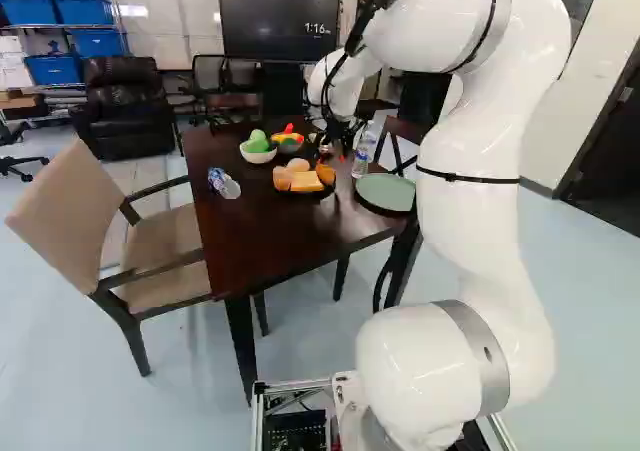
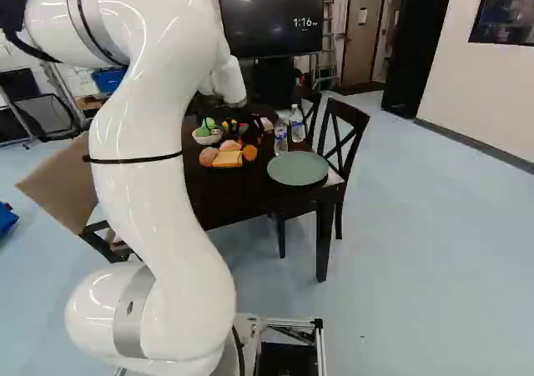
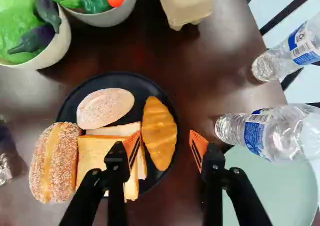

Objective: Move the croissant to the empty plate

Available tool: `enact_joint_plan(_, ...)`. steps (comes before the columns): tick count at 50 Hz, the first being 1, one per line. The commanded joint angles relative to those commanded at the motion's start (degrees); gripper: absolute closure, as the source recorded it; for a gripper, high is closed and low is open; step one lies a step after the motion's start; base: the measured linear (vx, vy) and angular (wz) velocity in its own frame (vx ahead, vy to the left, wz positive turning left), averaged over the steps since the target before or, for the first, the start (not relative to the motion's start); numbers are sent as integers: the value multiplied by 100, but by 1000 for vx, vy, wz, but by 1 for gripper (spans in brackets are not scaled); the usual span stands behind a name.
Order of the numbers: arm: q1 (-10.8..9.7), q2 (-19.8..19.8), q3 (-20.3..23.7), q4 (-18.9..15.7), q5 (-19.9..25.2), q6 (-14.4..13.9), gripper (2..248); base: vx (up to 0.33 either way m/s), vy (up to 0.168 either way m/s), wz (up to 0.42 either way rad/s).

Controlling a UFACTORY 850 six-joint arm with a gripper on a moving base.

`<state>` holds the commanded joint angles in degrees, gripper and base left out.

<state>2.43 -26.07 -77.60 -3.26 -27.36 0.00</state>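
On the dark wooden table (image 1: 265, 246), a golden-brown croissant (image 3: 161, 131) lies on a round black plate (image 3: 142, 85) beneath the black pincer (image 3: 164, 140), wide open, empty. Approach step; next: centre, lower, grip, then rightward to the pale-green round plate (image 2: 298, 168).

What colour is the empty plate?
The plate is a plain, muted green; it shows best in the right base view.

ITEM COUNT BY KIND

Clock centres on the dark plate (image 3: 125, 79), twelve straight ahead in the wrist view.
- Plates: two; dark, and green plate (image 3: 270, 196) at four.
- Bowls: two; first bowl (image 3: 56, 57) at eleven, second bowl (image 3: 107, 18) at twelve.
- Bottles: three; bottle A (image 3: 290, 55) at two, bottle B (image 3: 260, 136) at three, bottle C (image 1: 226, 184) at nine.
- Croissants: one croissant (image 3: 159, 131), at three.
- Bread slices (image 3: 92, 158): overlapping, count undetermined.
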Motion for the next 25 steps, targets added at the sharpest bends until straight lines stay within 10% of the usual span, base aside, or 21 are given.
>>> enact_joint_plan(25,0,0,0,0,-13,0,96,0,0,0)
